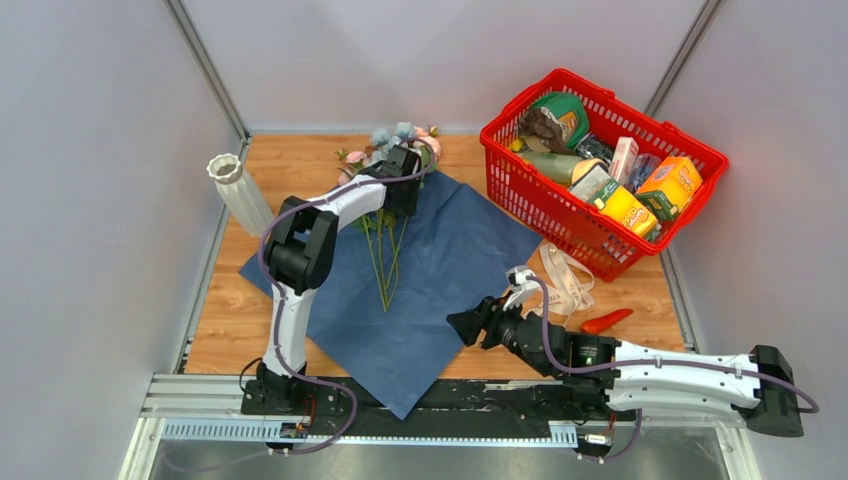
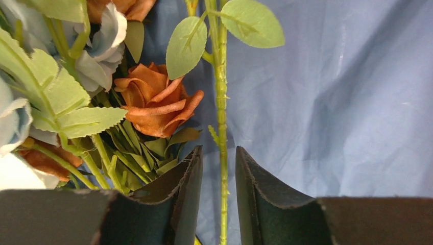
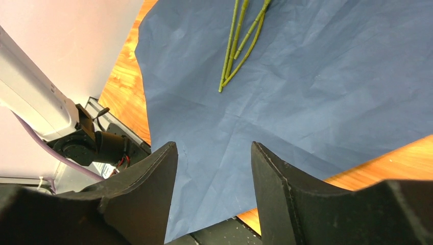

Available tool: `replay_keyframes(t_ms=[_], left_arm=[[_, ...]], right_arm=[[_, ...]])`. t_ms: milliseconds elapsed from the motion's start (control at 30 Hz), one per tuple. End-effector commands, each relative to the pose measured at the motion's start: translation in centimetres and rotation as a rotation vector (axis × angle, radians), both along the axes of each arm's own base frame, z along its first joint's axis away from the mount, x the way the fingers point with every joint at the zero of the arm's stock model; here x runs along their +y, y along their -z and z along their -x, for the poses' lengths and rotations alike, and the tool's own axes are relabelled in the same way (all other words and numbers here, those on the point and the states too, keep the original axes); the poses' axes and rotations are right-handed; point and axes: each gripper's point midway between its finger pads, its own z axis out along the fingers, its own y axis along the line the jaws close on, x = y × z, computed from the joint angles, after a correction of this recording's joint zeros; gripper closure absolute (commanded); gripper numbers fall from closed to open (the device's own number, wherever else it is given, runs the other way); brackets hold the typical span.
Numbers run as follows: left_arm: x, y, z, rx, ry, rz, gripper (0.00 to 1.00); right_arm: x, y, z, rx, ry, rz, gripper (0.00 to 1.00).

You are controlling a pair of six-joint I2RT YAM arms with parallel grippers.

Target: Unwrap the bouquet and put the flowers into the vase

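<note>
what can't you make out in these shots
- Top view: the left tool and its arm cover part of the flowers, so blooms cannot be counted.
- Left wrist view: blooms run off the left and top edges; the tool's fingers hide the stems lower down.
- Right wrist view: stems run off the top edge.
- Top view: labels in the red basket too small to read.

I see a red basket (image 1: 530,195) at the far right of the wooden table (image 1: 225,320), packed with groceries, an orange carton (image 1: 672,183) among them. A small red-orange pepper (image 1: 606,321) lies near it.
</note>
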Motion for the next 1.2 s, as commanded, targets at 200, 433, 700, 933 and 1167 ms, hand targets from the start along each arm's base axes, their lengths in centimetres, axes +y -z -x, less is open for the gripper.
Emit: replay_keyframes(t_ms=[200, 433, 700, 933, 1167], left_arm=[[-0.9, 1.3, -0.3, 0.000, -0.004, 0.018, 0.67], [-2.0, -1.4, 0.1, -0.035, 0.012, 0.051, 0.93], [-2.9, -8.9, 2.1, -0.123, 0.015, 0.231, 1.00], [-2.7, -17.4, 4.8, -0.259, 0.057, 0.374, 1.00], [2.8, -28.6, 7.7, -0.595, -0.036, 0.390, 1.00]], right_arm=[[-1.3, 0.4, -0.6, -0.020, 0.048, 0.039, 0.43], [-1.8, 0.4, -0.6, -0.007, 0.069, 0.021, 0.43], [-2.0, 0.6, -0.6, 0.000, 0.066, 0.052, 0.37], [-2.5, 1.3, -0.7, 0.029, 0.098, 0.076, 0.02], [-2.5, 2.0, -0.7, 0.058, 0.115, 0.069, 0.00]])
